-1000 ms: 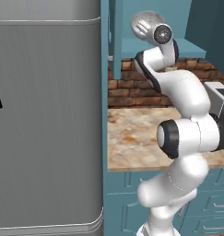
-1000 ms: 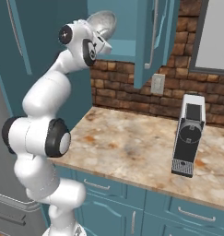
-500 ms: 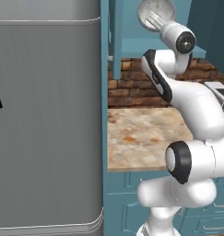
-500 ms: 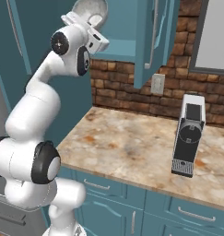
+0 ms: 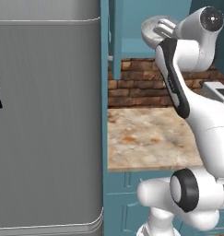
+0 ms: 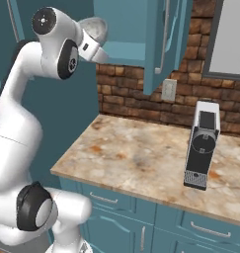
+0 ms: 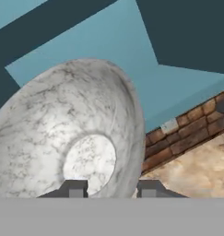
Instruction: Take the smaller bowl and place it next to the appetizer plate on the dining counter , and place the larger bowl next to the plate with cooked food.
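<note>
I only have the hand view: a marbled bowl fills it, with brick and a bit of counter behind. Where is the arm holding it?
Observer: High up. The smaller bowl is level with the open wall cabinet, well above the counter.
Operator: Anything on that counter below?
Observer: A coffee machine stands near the brick wall, off to the right.
Operator: What's on the other side?
Observer: A tall grey fridge at the counter's left end.

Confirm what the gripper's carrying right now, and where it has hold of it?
The smaller bowl, pinched at its rim between the gripper's fingers, one inside and one outside the wall.
</note>
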Available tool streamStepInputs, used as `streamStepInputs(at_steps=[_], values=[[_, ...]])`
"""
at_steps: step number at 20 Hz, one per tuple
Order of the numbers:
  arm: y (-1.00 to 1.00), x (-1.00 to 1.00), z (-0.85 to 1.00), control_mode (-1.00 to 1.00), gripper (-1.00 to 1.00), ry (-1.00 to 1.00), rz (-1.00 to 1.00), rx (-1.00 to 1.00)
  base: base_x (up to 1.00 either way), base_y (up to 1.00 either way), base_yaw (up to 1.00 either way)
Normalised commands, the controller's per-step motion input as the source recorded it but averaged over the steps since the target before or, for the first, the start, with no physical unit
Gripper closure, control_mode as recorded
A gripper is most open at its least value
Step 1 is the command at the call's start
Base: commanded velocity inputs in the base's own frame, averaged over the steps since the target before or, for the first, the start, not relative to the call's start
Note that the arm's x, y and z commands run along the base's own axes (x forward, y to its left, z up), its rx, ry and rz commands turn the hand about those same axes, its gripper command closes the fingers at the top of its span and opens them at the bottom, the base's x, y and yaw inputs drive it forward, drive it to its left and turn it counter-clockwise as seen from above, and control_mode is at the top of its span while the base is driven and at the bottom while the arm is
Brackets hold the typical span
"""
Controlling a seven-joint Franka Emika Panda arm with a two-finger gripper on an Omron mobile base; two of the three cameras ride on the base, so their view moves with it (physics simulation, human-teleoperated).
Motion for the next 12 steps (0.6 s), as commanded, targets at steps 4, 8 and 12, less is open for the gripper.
streamStepInputs(at_steps=[4,8,12], values=[[0.00,-1.00,-0.35,-1.00,1.00,0.32,0.10,0.00,0.00,0.00,0.00],[0.00,-0.61,-0.96,-1.00,1.00,0.16,0.09,0.00,0.00,0.00,0.00],[0.00,-0.53,-0.65,-1.00,1.00,0.08,0.05,0.00,0.00,0.00,0.00]])
